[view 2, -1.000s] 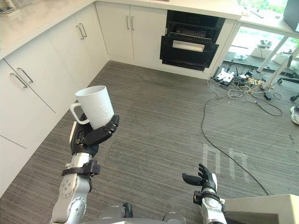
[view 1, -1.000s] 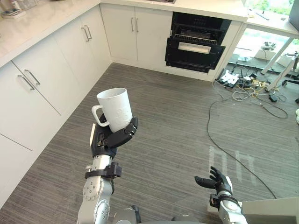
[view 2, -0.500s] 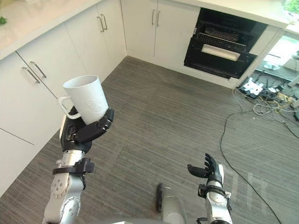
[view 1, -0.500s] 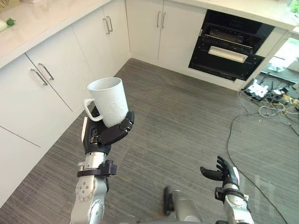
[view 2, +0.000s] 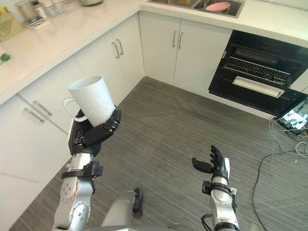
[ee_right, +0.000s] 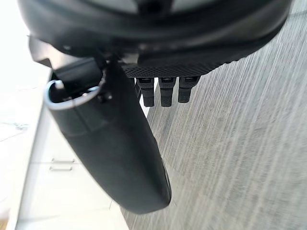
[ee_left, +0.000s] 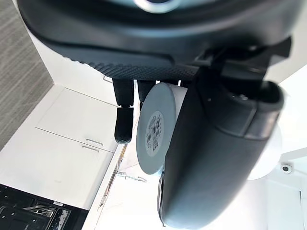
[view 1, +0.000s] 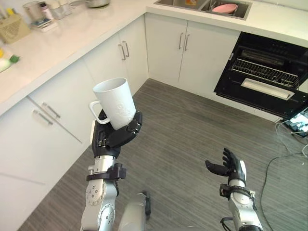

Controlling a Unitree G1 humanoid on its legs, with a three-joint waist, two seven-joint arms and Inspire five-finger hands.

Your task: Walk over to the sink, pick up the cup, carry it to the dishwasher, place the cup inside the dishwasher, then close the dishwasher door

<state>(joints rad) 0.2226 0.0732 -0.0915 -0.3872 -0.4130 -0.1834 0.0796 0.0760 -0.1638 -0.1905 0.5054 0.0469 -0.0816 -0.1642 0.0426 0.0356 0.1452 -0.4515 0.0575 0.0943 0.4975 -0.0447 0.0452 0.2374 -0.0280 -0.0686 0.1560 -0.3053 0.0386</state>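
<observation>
The grey wood-grain floor [view 1: 192, 144] takes up the middle of the scene. White cabinets [view 1: 202, 53] under a pale counter [view 1: 62, 38] run along the left side and the far wall. At the far right the black dishwasher [view 1: 264, 77] stands open, with a wire rack showing in its dark inside. Its right end is cut off by the frame edge, and how far the door hangs down is hard to judge. The sink [view 1: 202, 10] sits in the far counter, cut off at the top, with a pink bowl [view 1: 224, 8] in it.

The white cup [view 1: 115, 103] is in the air at near left, upright, well apart from the dishwasher. Its handle points left and its lower part is hidden in the left hand [view 1: 115, 137]. That hand's fingers [ee_left: 123, 124] and thumb curl round the cup's base.

The right hand [view 1: 231, 168] is raised at near right, fingers straight and spread, thumb out, holding nothing.

On the far left counter a basket [view 1: 12, 29] and some jars are too small to make out.
</observation>
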